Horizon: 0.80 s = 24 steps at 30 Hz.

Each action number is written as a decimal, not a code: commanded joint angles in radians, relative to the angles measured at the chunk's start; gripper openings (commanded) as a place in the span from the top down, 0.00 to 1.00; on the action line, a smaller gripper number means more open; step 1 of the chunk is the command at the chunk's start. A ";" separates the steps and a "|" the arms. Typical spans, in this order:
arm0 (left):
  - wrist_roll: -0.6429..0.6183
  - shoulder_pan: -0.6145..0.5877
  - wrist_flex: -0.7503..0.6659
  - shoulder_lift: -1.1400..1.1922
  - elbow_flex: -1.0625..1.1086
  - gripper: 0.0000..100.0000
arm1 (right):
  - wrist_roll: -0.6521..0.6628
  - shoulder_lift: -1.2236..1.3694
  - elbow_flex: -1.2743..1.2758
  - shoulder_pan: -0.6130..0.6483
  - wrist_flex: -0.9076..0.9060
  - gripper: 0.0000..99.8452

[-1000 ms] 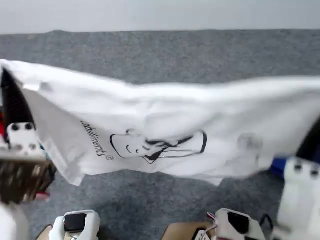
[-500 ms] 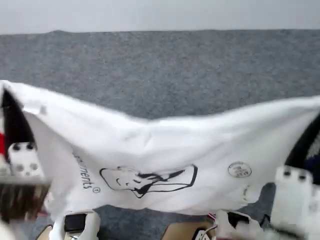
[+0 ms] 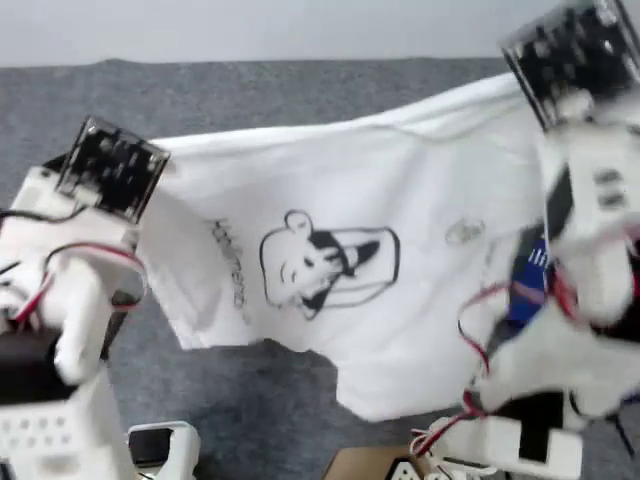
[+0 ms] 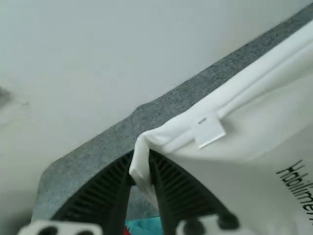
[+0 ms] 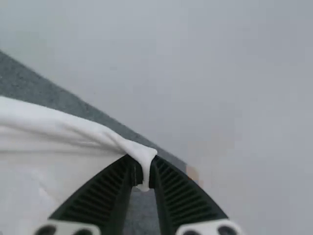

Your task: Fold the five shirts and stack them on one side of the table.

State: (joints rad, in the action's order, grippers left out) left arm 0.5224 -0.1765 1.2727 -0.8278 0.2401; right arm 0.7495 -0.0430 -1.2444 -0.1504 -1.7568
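My left gripper point(image 4: 142, 172) is pinched shut on a bunched corner of the white shirt point(image 3: 400, 300), a fold of the cloth squeezed between the ribbed black fingers point(image 4: 100, 196). My right gripper point(image 5: 143, 172) is clamped the same way on the opposite corner, with a small knot of fabric pushed up between its tips.

The shirt hangs stretched between the two grips, so its long axis runs left to right across my front, from one gripper straight to the other. Neither arm is nearer to it than the other, since each holds one end. In the high view the right end sits farther back than the left, and the held edge slopes between them. The rest of the cloth drapes down from that edge toward my bases, over the grey table point(image 3: 300, 110).

The held edge is a doubled, stitched band with a small white label point(image 4: 209, 132) sewn on just beside my left grip. The fabric is thin, soft and limp, sagging in shallow creases. A black line print point(image 3: 330, 265) faces up near the middle. The table top looks rough and felt-like, so I judge the cloth will drag rather than slide when I lower both ends together.
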 commanded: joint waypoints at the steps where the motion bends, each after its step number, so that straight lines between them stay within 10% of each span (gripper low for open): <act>1: 0.008 -0.005 -0.198 -0.002 0.162 0.99 | 0.002 0.114 -0.005 0.030 -0.038 0.99; 13: 0.009 -0.005 -0.697 0.055 0.542 0.99 | 0.000 0.437 -0.011 0.110 0.030 0.99; 24: 0.003 0.002 -0.733 0.623 0.114 0.99 | 0.003 0.627 -0.011 0.102 0.343 0.99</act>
State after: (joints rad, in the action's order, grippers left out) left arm 0.5194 -0.1765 0.5639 -0.3445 0.5255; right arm 0.7495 0.5631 -1.2428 -0.0445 -1.5190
